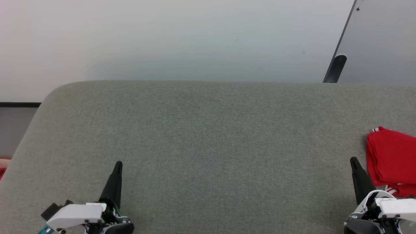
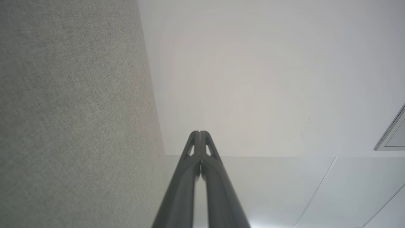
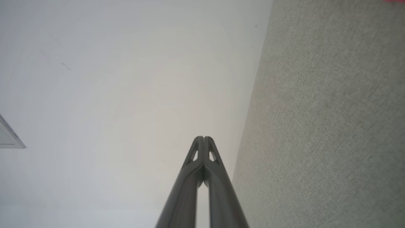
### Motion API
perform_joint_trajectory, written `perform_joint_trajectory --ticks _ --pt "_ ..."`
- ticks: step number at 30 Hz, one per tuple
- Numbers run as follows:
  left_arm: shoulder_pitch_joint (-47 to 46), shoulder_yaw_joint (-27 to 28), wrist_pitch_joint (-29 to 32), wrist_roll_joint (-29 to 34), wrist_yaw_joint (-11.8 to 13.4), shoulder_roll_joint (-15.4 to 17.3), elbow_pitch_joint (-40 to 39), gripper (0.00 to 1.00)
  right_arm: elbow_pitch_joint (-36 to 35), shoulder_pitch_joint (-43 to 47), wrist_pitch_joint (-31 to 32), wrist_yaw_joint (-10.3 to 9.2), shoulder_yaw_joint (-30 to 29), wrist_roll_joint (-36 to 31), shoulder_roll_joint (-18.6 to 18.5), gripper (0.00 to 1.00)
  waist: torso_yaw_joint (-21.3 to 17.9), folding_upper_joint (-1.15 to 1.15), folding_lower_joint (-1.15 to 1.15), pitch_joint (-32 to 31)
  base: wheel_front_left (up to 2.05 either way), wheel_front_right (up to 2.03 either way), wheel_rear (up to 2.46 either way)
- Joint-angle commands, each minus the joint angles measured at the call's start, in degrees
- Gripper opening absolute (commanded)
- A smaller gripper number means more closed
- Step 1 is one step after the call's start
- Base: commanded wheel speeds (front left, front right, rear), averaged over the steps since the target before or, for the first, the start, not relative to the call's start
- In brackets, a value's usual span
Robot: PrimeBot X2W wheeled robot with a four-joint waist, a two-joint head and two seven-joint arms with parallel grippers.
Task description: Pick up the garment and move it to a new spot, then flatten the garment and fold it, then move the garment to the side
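Note:
The garment [image 1: 391, 159], a folded red shirt with a bit of white-and-red striped trim showing, lies at the far right of the grey cushioned surface [image 1: 208, 146], partly cut off by the picture's edge. Just left of it my right gripper [image 1: 353, 160] stands shut with nothing in it; the tips meet in the right wrist view [image 3: 203, 138]. At the lower left, far from the garment, my left gripper [image 1: 119, 163] is also shut and empty, its fingertips pressed together in the left wrist view [image 2: 199, 132].
A white wall [image 1: 182, 39] rises behind the grey surface's far edge. A grey panel with a dark frame [image 1: 338, 66] leans at the upper right. The surface's left corner is rounded, with floor beyond it [image 1: 16, 130].

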Motion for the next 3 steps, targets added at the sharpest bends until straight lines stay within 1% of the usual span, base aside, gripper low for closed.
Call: perform_joint_trajectory --ticks 1,3 --pt "-0.6 0.2 0.1 0.1 -0.4 0.0 0.1 0.00 0.0 -0.2 -0.1 -0.02 0.2 0.3 0.1 0.00 0.0 0.00 0.00 0.0 0.00 0.00 0.00" --pt "-0.6 0.2 0.1 0.1 -0.4 0.0 0.1 0.00 0.0 -0.2 -0.1 -0.02 0.2 0.3 0.1 0.00 0.0 0.00 0.00 0.0 0.00 0.00 0.00"
